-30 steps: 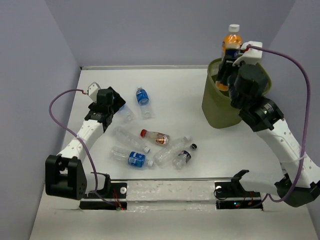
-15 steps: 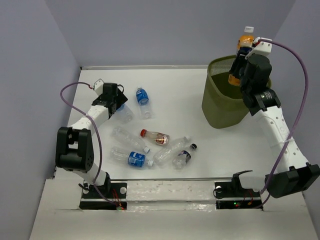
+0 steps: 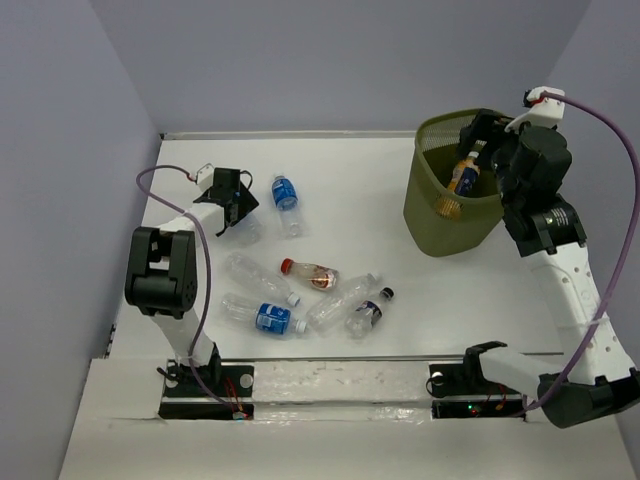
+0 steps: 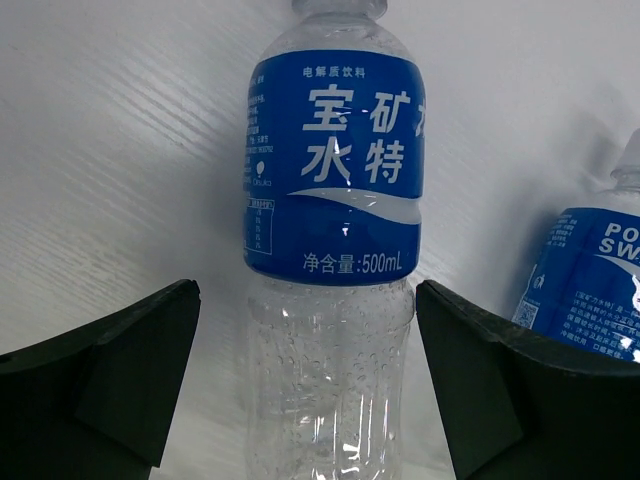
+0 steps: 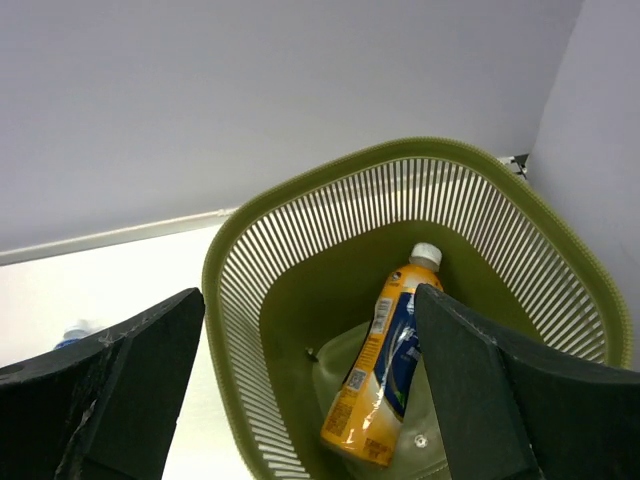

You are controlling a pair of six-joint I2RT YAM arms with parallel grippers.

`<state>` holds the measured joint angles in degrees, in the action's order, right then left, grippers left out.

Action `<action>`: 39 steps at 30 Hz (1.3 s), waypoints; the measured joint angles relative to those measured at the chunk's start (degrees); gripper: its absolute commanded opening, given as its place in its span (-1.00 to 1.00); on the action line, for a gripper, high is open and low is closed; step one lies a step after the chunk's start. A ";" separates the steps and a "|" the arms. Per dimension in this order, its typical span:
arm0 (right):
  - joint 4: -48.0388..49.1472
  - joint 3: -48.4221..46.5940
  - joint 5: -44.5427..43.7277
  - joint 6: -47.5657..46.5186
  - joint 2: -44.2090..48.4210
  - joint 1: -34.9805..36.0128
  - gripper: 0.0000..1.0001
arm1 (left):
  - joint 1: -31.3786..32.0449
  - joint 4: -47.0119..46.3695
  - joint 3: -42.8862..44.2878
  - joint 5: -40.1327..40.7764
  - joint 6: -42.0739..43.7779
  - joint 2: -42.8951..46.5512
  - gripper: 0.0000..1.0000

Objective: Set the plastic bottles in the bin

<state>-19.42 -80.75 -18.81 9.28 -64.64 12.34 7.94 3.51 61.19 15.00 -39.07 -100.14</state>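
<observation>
Right gripper (image 5: 308, 300): jaws spread wide with nothing between them; it hangs over the bin's mouth.
Orange bottle (image 5: 385, 372): lies tilted inside the bin, white cap toward the far wall, clear of both fingers.
Bin (image 5: 330, 165): olive-green slatted basket at the table's far right; its near rim is cut off by the lower edge of the right wrist view.
Left gripper (image 4: 305, 295): jaws wide, one finger on each side of a lying bottle; bare table shows in both gaps, so there is no contact.
Blue-labelled bottle (image 4: 335, 170): lies on the table between those fingers; cap and base are cut off at the top and bottom of the left wrist view.
Second blue-labelled bottle (image 3: 285, 193): just beside the first; only part of its label shows at the wrist view's right edge, but it is whole from overhead.
Centre cluster: red-capped bottle (image 3: 308, 272), dark-capped bottle (image 3: 368, 312), third blue-labelled bottle (image 3: 262, 316) and two clear bottles (image 3: 255, 270) (image 3: 340, 300), crowded together; which overlaps which is hard to tell.
Overhead only: the cluster. The left gripper covers most of the bottle beneath it.
Right wrist only: the orange bottle at full length; from overhead it is partly screened by the bin wall.
Table (image 3: 350, 170): white, enclosed by grey-violet walls.
</observation>
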 measured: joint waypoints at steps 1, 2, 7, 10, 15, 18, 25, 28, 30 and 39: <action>-0.81 0.00 1.01 0.22 0.68 0.00 0.84 | -0.09 -0.31 0.07 -0.02 0.02 -0.31 0.95; -1.27 0.00 1.60 0.26 1.57 0.00 0.84 | -0.15 -0.61 0.15 -0.13 0.02 -0.66 0.93; -2.93 0.04 4.33 0.79 3.98 0.00 0.84 | -0.46 -1.64 0.92 -1.07 -0.04 -2.64 0.51; -3.91 0.04 6.80 1.03 4.17 0.00 0.84 | -0.57 -2.29 0.92 -1.33 0.02 -2.91 0.15; -5.18 1.95 18.36 4.26 6.12 0.00 0.89 | -0.90 -4.37 0.76 -1.20 -0.02 -2.84 -0.18; -5.33 4.92 25.27 7.08 9.53 0.00 0.89 | -1.05 -4.96 0.17 -1.05 -0.02 -1.97 -0.20; -3.28 11.32 35.60 12.22 14.80 1.79 0.89 | -1.29 -5.14 -0.59 -1.79 0.00 9.40 -0.22; -2.75 12.44 36.41 12.70 14.80 2.73 0.85 | -0.70 -5.44 0.20 -3.08 0.28 17.57 -0.25; -3.04 13.35 36.41 12.98 15.13 2.78 0.80 | 0.72 -5.53 1.92 -3.23 0.59 21.77 -0.26; -6.01 14.69 36.48 12.35 21.94 2.75 -1.00 | 24.28 -9.11 19.74 -4.35 2.25 25.38 -0.25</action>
<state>-25.43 -66.06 17.67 21.63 -42.70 15.09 32.23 -5.61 80.93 10.66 -36.82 -74.76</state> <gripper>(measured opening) 0.296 0.655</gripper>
